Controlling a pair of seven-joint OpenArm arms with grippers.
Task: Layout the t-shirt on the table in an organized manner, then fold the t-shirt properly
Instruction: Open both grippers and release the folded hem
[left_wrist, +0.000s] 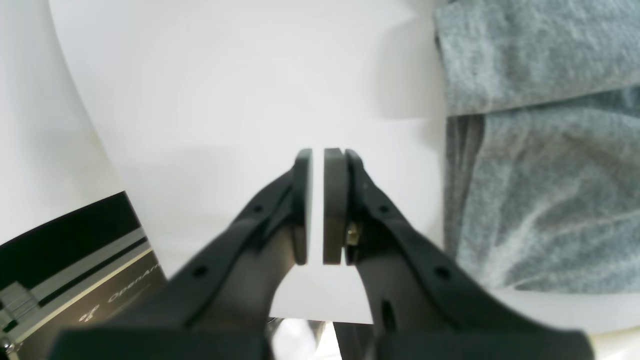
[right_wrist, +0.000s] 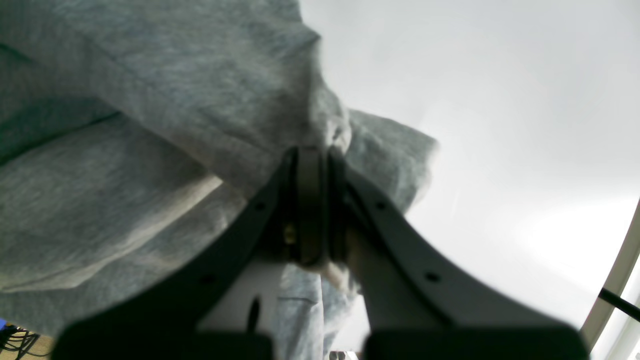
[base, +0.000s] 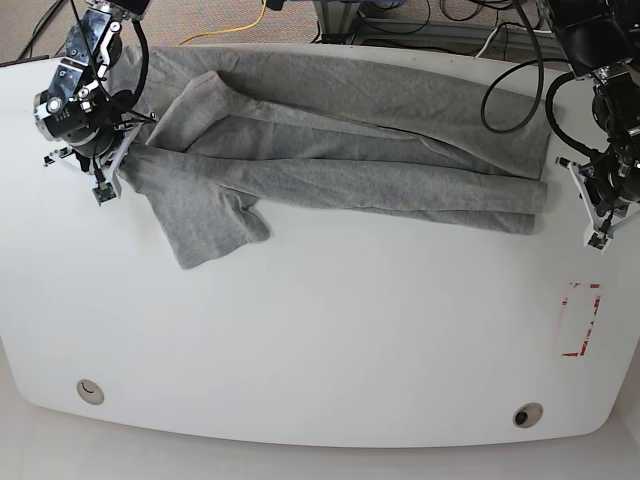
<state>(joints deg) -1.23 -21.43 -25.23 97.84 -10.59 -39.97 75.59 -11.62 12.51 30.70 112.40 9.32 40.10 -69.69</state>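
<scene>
The heather-grey t-shirt (base: 340, 150) lies in a long folded band across the far half of the white table (base: 350, 340), with one sleeve spread toward the front left. At the shirt's left end my right gripper (base: 108, 180) is shut on a bunch of its cloth; in the right wrist view the fabric (right_wrist: 150, 125) is pinched between the jaws of that gripper (right_wrist: 312, 150). My left gripper (base: 597, 238) hangs just past the shirt's right end, shut with nothing in it. In the left wrist view this gripper (left_wrist: 317, 155) sits over bare table (left_wrist: 225, 100), with the shirt (left_wrist: 550, 175) beside it.
A red dashed rectangle (base: 580, 320) marks the table at the right. Two round grommet holes (base: 90, 391) (base: 527, 413) sit near the front edge. Cables (base: 260, 15) run on the floor behind the table. A black case (left_wrist: 75, 270) shows below the table edge.
</scene>
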